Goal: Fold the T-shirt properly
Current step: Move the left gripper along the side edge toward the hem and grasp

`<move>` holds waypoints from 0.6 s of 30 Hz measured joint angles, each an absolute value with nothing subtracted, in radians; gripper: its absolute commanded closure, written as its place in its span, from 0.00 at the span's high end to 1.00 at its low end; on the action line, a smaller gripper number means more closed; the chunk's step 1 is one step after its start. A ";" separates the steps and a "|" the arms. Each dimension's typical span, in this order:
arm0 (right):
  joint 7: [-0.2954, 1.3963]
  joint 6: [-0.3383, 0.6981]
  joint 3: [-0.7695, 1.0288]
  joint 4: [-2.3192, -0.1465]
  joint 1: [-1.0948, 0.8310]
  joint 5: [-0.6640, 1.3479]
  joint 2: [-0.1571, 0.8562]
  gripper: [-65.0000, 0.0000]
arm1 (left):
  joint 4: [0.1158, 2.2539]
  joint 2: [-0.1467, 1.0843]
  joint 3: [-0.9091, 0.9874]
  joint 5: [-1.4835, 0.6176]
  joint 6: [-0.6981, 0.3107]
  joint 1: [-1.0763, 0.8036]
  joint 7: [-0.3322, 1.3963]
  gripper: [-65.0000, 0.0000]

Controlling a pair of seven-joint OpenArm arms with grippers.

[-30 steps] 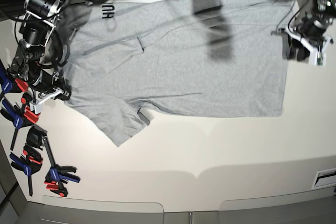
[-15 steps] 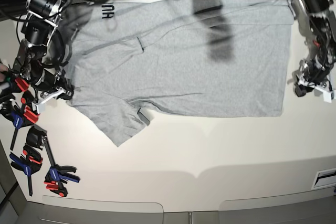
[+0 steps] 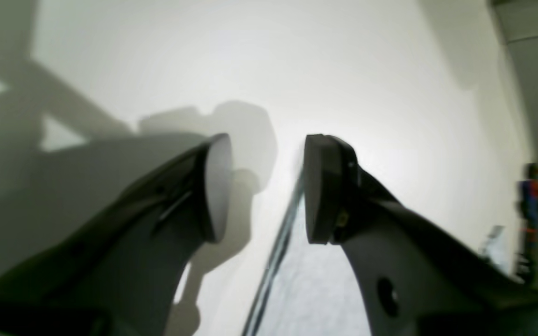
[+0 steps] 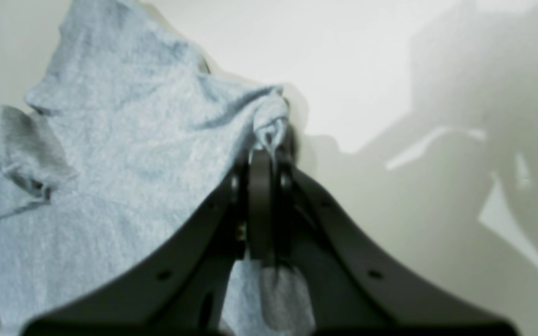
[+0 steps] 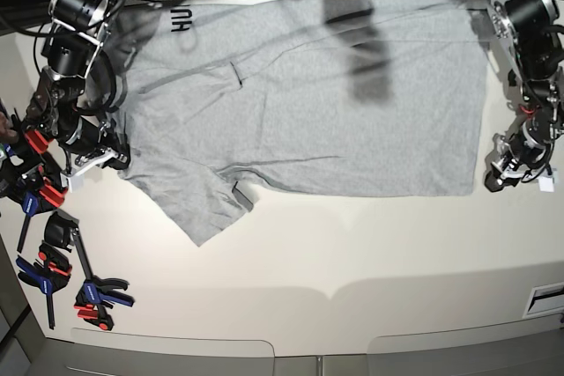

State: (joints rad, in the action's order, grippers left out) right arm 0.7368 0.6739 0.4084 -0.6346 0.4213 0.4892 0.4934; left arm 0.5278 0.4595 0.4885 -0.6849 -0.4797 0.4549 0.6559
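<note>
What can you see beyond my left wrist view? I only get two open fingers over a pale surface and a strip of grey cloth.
Observer: In the base view your left gripper sits by the T-shirt hem corner, holding nothing.
Operator: And the other arm?
Observer: The right gripper is shut on a bunched fold at the shirt's edge.
Operator: Is the shirt flat?
Observer: Mostly; one sleeve lies rumpled toward the table's near side.

The T-shirt [image 5: 308,103] is light heather-grey and lies spread flat across the upper half of the base view. One short sleeve [image 5: 198,204] points toward the lower left. Black capital lettering [image 5: 181,18] shows at the upper left edge, partly hidden. Soft creases cross its middle.
</note>
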 measured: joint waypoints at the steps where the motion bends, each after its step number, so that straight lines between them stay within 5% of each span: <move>1: 0.736 0.674 0.408 -0.635 0.421 0.489 0.493 0.00 | 0.516 0.457 0.489 -0.685 -0.484 0.458 0.656 0.37; 18: 0.736 0.674 0.408 -0.635 0.421 0.490 0.493 0.00 | 0.504 0.407 0.337 -0.704 -0.538 0.474 0.661 0.44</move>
State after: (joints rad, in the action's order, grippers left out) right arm 0.7361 0.6739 0.4084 -0.6346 0.4210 0.4896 0.4934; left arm 0.5041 0.4072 0.3367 -0.7036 -0.5377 0.4740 0.6613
